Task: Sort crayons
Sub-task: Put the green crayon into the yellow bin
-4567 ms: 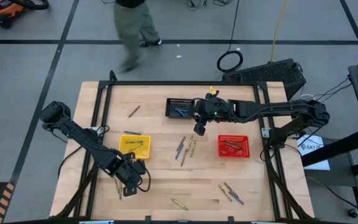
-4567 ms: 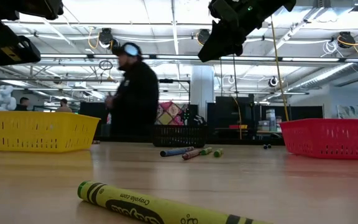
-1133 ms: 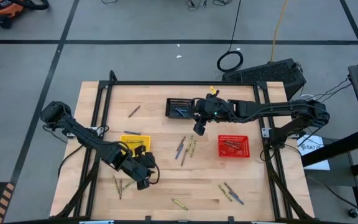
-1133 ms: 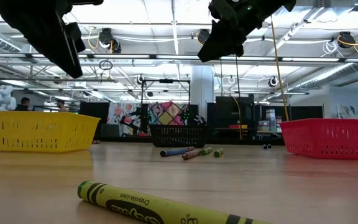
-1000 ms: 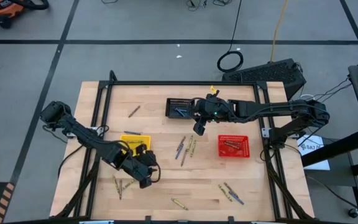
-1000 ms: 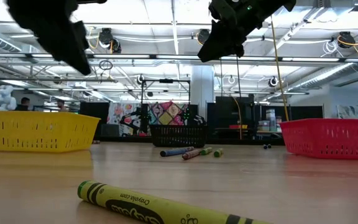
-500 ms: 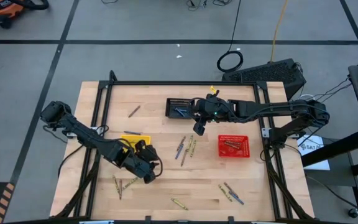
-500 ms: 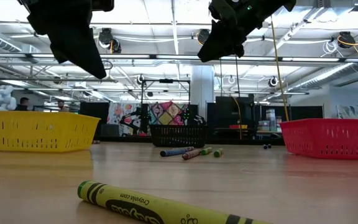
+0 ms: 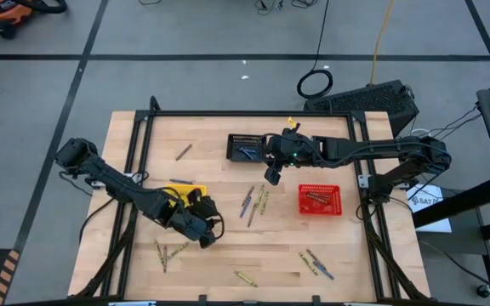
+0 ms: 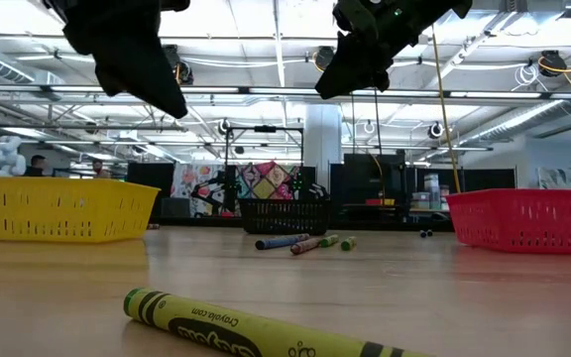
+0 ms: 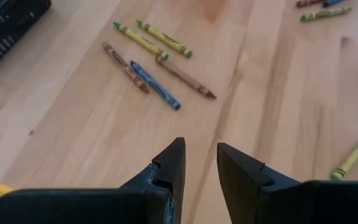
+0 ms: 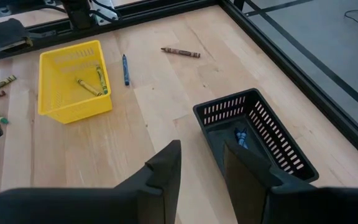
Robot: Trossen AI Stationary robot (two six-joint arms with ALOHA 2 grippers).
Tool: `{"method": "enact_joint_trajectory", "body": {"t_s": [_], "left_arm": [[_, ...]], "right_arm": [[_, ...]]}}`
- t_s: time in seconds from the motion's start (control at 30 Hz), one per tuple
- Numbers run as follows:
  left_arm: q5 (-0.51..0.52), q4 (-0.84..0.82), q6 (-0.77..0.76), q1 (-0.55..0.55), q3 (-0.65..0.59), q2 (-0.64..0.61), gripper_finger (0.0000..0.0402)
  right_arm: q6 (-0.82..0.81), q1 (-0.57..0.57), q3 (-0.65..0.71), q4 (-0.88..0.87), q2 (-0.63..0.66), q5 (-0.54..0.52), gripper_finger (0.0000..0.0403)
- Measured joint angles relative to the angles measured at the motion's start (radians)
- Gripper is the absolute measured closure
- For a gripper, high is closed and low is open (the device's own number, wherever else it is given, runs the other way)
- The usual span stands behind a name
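loose crayons lie between yellow basket, half under the spread, empty left hand, and red basket.

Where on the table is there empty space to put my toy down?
Bare wood lies between the lone brown crayon and the black basket, and beyond the red basket. It is crowded around the middle crayons and under the left end effector.
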State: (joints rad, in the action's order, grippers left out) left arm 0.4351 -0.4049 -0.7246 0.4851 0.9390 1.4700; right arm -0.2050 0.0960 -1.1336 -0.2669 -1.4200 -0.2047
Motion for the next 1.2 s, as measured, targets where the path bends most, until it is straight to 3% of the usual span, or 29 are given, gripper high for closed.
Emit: {"method": "enact_joint_trajectory", "body": {"t_s": [0.13,0.3,0.37,0.63,0.97,1.2], "left_arm": [[-0.029,-0.058,-0.050,-0.009,0.000,0.000,0.0310],[-0.241,-0.116,-0.179,0.031,0.000,0.000,0.0327],[-0.276,-0.125,-0.223,0.061,0.000,0.000,0.0334],[-0.301,-0.254,-0.385,0.145,0.000,0.000,0.0354],[-0.327,-0.264,-0.469,0.205,0.000,0.000,0.0355],[-0.333,-0.243,-0.501,0.247,0.000,0.091,0.0355]], "right_arm": [[0.000,0.000,0.000,0.000,0.000,0.000,0.0298],[-0.023,0.000,0.000,0.000,0.000,0.000,0.0298],[-0.017,0.000,0.000,0.000,0.000,0.000,0.0298],[-0.018,0.000,0.000,0.000,0.000,0.000,0.0298],[-0.019,0.000,0.000,0.000,0.000,0.000,0.0298],[-0.019,0.000,0.000,-0.001,0.000,0.000,0.0298]]}}
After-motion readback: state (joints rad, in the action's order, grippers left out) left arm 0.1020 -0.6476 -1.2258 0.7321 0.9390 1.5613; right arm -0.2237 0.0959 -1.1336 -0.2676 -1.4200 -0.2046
